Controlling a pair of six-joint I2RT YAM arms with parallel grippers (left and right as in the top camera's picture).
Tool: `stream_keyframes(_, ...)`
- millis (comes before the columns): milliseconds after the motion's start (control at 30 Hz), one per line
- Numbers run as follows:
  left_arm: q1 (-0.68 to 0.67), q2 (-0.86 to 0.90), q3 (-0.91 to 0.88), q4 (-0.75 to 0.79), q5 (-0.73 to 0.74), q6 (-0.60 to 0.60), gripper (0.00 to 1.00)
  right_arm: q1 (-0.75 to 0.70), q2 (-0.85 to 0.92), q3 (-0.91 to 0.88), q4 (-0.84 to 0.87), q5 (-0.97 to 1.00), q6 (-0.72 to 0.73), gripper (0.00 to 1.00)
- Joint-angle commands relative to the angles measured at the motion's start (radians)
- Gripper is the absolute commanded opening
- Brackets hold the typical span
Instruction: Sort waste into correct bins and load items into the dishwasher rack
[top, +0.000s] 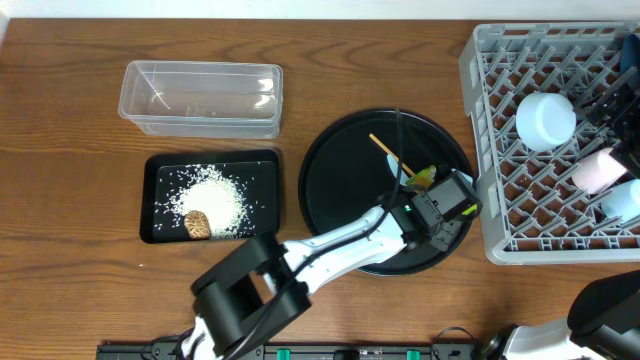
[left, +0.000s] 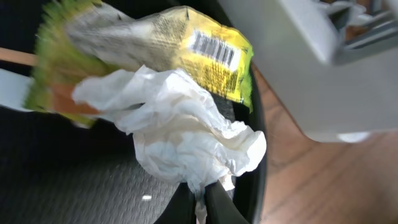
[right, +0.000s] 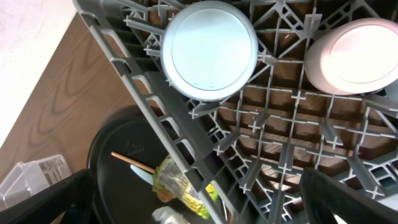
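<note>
Since it needs binning, the left gripper (left: 199, 200) is pinching the crumpled white tissue (left: 186, 134) on the round black tray (top: 335, 165); the right gripper (right: 199, 208) is gaping wide over the grey plastic lattice rack.

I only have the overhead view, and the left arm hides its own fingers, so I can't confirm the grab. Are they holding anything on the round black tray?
Observer: Yes. In the left wrist view the left fingers are shut on the crumpled white tissue.
Operator: And the wrapper?
Observer: The crumpled yellow-green wrapper lies against the tissue, ungripped.
Operator: Right arm?
Observer: The right fingers stand open over the grey plastic lattice rack, holding nothing.
</note>
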Motion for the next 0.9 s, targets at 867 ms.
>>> stream_keyframes(867, 0.074, -0.212, 0.000, -0.166, 0.055, -0.047, 0.06, -0.004, -0.017, 0.015, 0.000, 0.003, -0.016, 0.99)
